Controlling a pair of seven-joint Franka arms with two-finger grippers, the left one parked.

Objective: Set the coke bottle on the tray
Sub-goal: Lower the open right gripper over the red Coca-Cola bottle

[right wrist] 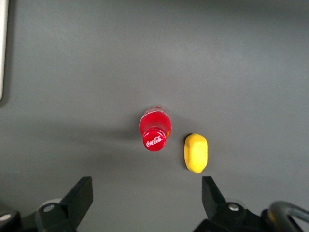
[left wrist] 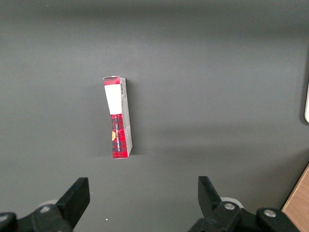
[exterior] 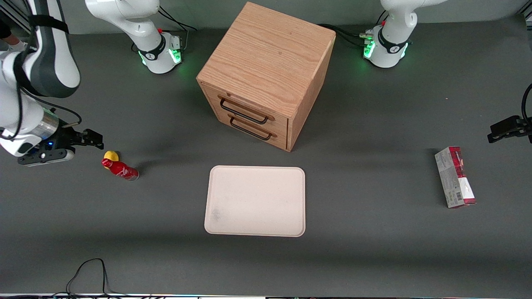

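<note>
The coke bottle (exterior: 120, 169) stands upright on the grey table toward the working arm's end, red with a red cap and a silvery base; from the wrist I look down on its cap (right wrist: 155, 137). The cream tray (exterior: 255, 201) lies flat in the middle of the table, in front of the cabinet's drawers, with nothing on it; its edge (right wrist: 2, 53) shows in the wrist view. My right gripper (exterior: 96, 140) hovers above the table close to the bottle, farther from the front camera than it. It is open (right wrist: 147, 193) with nothing between its fingers.
A small yellow lemon-like lump (exterior: 111, 156) sits touching or nearly touching the bottle (right wrist: 196, 152). An oak two-drawer cabinet (exterior: 266, 74) stands farther from the front camera than the tray. A red-and-grey carton (exterior: 454, 177) lies toward the parked arm's end.
</note>
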